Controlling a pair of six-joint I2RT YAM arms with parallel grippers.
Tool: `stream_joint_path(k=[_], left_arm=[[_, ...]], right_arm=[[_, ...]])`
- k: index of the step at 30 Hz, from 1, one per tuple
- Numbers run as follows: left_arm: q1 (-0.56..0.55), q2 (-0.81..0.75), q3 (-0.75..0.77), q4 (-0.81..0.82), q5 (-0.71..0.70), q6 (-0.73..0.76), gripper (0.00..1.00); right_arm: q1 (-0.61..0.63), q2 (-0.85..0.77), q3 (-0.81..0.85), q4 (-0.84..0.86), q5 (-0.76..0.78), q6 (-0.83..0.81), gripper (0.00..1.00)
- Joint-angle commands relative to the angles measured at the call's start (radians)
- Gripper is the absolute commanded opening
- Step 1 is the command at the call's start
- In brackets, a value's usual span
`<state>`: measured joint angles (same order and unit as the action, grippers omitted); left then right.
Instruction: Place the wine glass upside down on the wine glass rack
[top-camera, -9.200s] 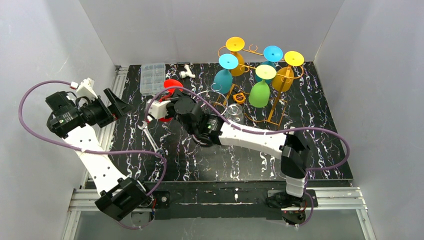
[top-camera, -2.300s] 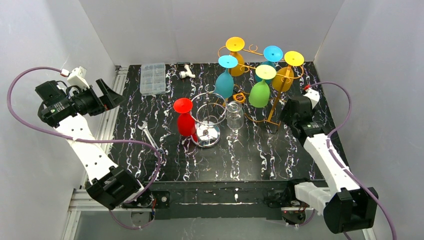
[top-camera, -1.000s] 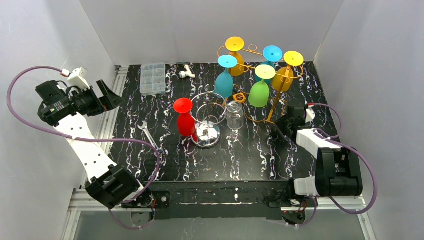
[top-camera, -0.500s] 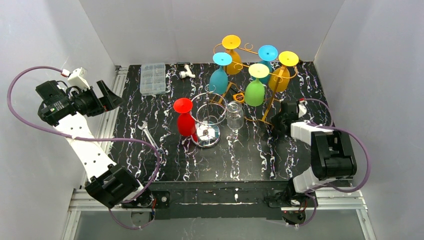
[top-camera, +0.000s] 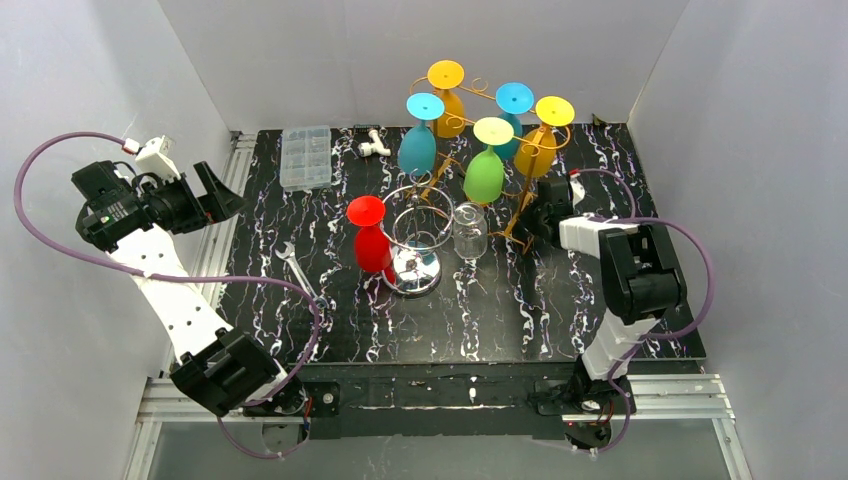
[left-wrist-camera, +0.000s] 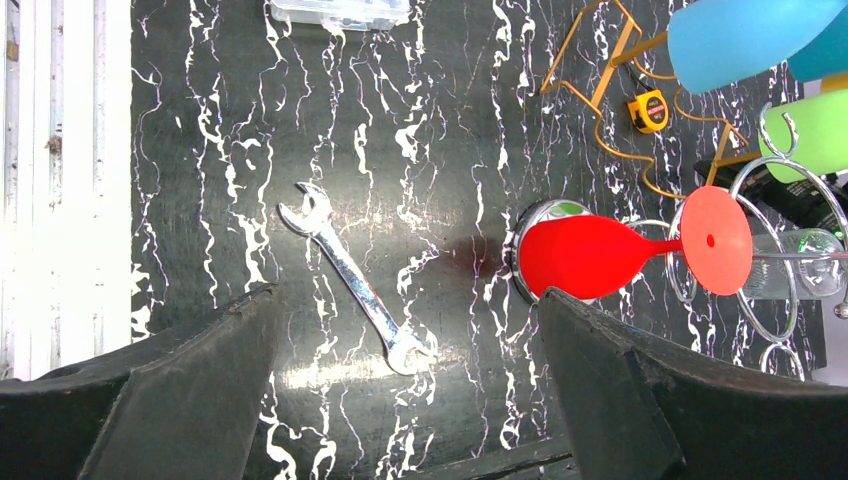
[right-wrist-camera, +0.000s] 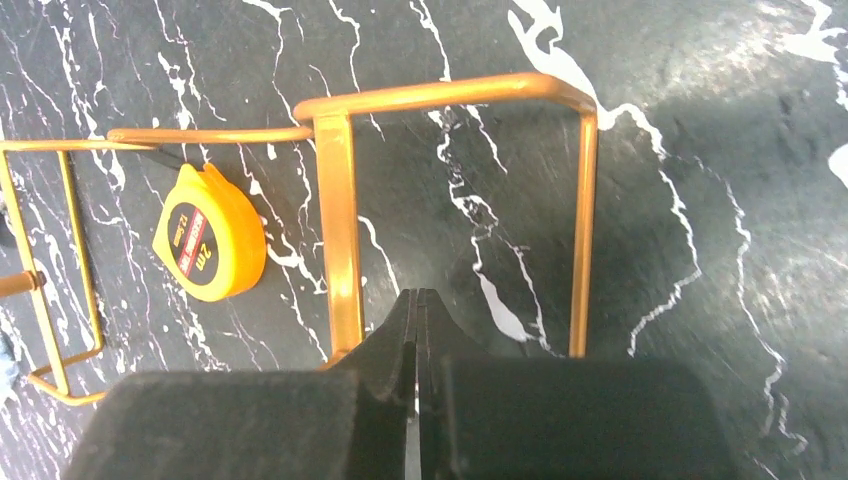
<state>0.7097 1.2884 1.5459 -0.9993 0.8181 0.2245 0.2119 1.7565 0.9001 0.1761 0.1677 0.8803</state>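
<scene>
Red wine glass (top-camera: 372, 248), gold rack (right-wrist-camera: 340, 200), black white-veined table (top-camera: 480, 310).

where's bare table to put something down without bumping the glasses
The near strip of the table, between the wrench and the right arm, is bare. So is the patch between the organizer box and the wrench. Crowded: the middle, where red glass, silver rack, clear glass and gold rack bunch.

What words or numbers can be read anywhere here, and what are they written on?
"2m" (it seems, turned sideways): on the face of the yellow tape measure, seen by the right wrist camera.
The smaller print beside it is too blurred to read.
In the left wrist view the same label is too small to read.
No other writing can be made out in any view.
</scene>
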Motion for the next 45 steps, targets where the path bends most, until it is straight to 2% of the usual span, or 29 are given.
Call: stream_joint_path(k=[1,7,13,19,23,29,35,40,43,45], left_arm=[[0.004,0.000,0.009,-0.022,0.007,0.012,0.98],[0.004,0.006,0.010,-0.022,-0.003,0.018,0.99],[0.004,0.012,0.012,-0.028,-0.024,0.038,0.99],[0.004,0.019,0.018,-0.030,-0.020,0.035,0.99],[0.004,0.015,0.016,-0.032,-0.013,0.030,0.99],[0.004,-0.001,0.007,-0.032,-0.015,0.036,0.99],[0.004,0.006,-0.042,0.000,0.037,0.009,0.99],[-0.010,0.024,-0.156,0.159,0.080,-0.072,0.99],[-0.097,0.000,-0.280,0.348,-0.028,-0.091,0.99],[-0.151,-0.022,-0.369,0.468,-0.080,-0.103,0.99]], right_arm=[[0.028,0.057,0.063,0.079,-0.011,-0.018,0.01],[0.065,0.147,0.127,0.134,-0.018,-0.027,0.01],[0.099,0.237,0.274,0.120,-0.023,-0.053,0.01],[0.102,0.214,0.292,0.102,-0.017,-0.077,0.02],[0.101,0.130,0.243,0.107,-0.003,-0.119,0.20],[0.086,-0.039,0.123,0.067,0.034,-0.168,0.31],[0.038,-0.174,0.054,-0.045,0.102,-0.237,0.60],[-0.052,-0.252,-0.007,-0.060,0.163,-0.270,0.79],[-0.061,-0.271,-0.007,-0.052,0.307,-0.324,0.91],[-0.062,-0.277,-0.009,-0.029,0.389,-0.362,0.95]])
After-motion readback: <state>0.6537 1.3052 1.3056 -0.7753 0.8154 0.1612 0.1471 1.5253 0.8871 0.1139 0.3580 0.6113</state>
